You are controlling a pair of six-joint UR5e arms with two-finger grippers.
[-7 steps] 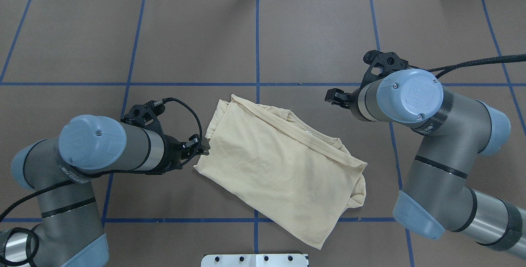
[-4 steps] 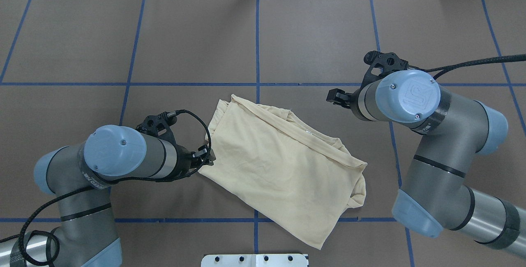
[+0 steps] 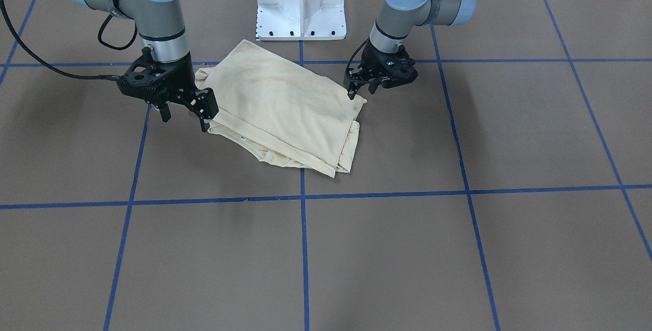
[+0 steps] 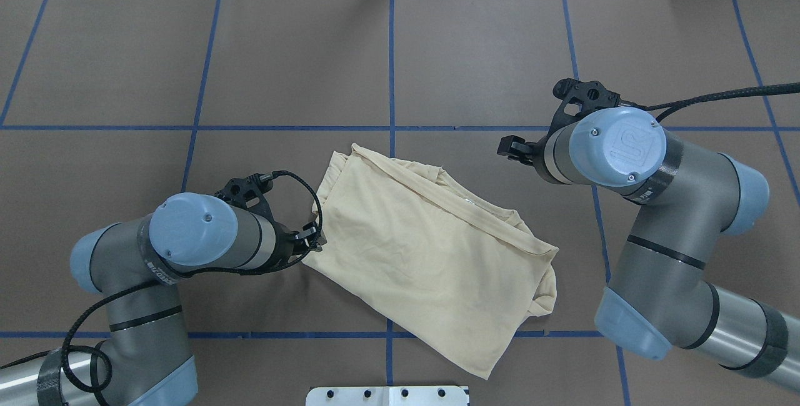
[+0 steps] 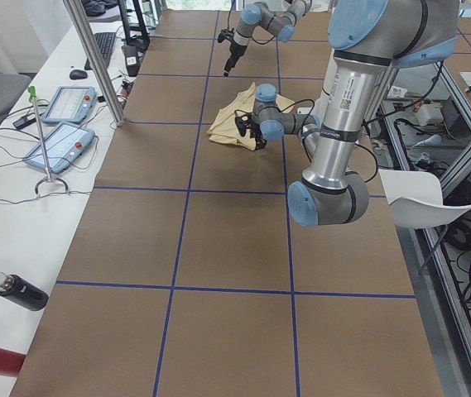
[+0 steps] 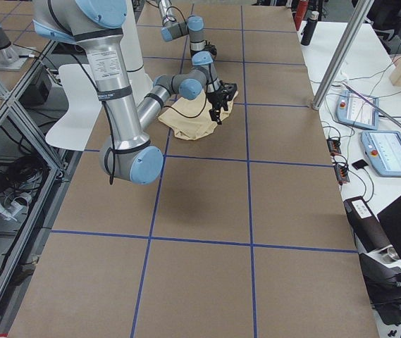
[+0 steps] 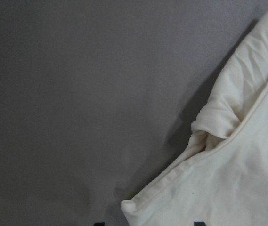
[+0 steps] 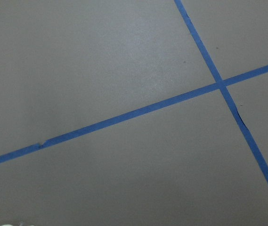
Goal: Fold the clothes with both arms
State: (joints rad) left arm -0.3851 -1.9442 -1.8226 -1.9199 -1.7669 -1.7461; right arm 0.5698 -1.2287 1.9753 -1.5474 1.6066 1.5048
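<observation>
The clothes, one pale cream-yellow shirt, lie folded and askew at the table's middle, print hidden. My left gripper is low at the shirt's left corner and open. In the left wrist view that hemmed corner lies between the two dark fingertips at the bottom edge. My right gripper hangs open above the table beside the shirt's collar edge, holding nothing. The right wrist view shows only the brown table and blue tape.
Blue tape lines divide the brown table into squares. The white pedestal base stands just behind the shirt. Along the far side, a white bench carries tablets, cables, a metal pole and bottles.
My left arm has brought its gripper almost straight down at the shirt's left corner. The right arm has barely shifted. The shirt has not moved.
</observation>
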